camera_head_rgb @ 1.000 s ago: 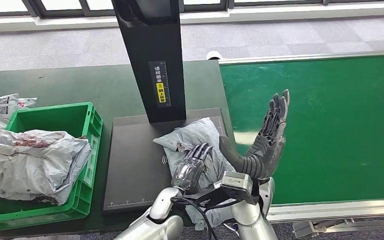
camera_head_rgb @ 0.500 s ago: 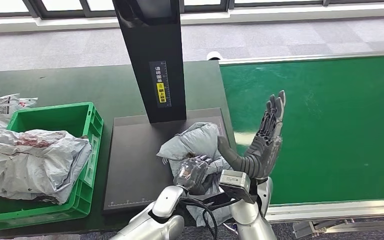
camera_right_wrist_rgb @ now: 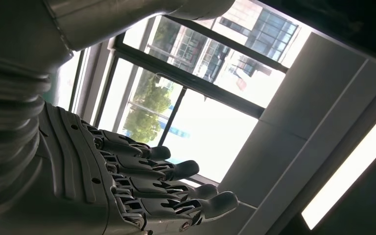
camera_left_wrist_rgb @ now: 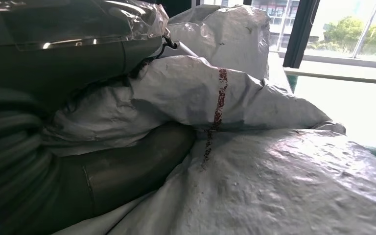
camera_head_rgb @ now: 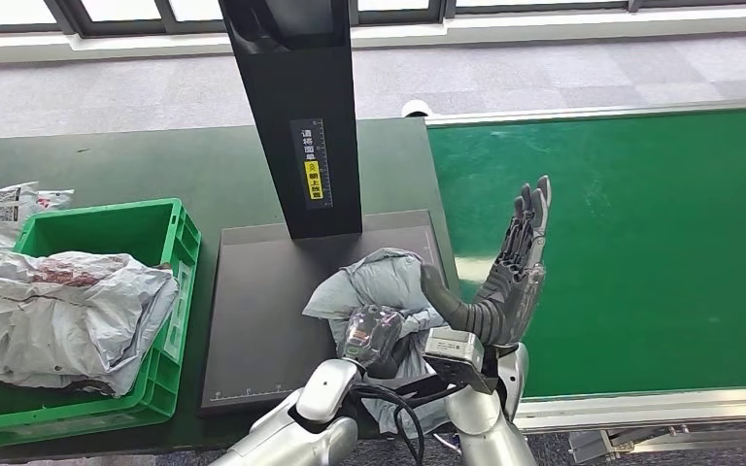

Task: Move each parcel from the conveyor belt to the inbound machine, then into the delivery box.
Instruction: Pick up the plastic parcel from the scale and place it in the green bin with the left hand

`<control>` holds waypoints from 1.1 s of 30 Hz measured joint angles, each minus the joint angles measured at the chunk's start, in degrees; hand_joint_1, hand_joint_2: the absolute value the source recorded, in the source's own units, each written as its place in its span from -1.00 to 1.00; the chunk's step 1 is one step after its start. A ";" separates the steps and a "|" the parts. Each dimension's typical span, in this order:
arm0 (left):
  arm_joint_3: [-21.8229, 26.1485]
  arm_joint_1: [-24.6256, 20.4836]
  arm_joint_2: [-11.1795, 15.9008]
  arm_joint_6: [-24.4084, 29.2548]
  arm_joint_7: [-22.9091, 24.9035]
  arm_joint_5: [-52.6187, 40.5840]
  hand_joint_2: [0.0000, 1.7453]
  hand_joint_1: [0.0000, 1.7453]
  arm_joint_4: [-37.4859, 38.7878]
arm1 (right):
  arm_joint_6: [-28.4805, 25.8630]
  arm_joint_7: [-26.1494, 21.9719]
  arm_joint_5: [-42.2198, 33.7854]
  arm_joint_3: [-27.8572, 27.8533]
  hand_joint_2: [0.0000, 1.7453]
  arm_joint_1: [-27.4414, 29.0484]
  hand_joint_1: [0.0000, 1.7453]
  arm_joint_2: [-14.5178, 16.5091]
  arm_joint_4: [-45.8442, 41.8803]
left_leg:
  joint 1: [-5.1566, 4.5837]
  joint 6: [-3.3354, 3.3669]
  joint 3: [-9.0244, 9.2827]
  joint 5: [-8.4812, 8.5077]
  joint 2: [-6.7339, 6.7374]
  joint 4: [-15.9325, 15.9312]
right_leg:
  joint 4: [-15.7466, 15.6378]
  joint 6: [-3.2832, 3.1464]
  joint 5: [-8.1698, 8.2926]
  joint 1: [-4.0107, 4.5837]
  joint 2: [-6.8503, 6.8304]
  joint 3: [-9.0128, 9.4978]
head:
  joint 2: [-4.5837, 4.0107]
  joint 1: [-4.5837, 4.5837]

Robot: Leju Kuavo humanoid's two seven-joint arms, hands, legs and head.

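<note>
My left hand clamps the grey parcel on the inbound machine; right hand spread, empty. I should lift clear, then swing toward the green delivery box.

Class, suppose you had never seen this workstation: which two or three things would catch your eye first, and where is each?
First, the right hand, raised with fingers spread over the near edge of the green conveyor belt. Beside it the left hand grips a crumpled grey parcel on the dark scanning plate under the tall black column. At far left, a green crate holds another grey bag.
</note>
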 joint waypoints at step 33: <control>29.84 14.12 7.26 10.10 -1.57 -33.97 1.00 1.00 -32.57 | -0.04 0.00 -0.93 -2.94 1.00 1.22 -1.00 0.04 -1.00 | 0.01 -0.02 -0.14 0.02 0.04 0.00 | 0.02 -0.01 0.00 0.02 0.12 -0.25 | 0.00 0.00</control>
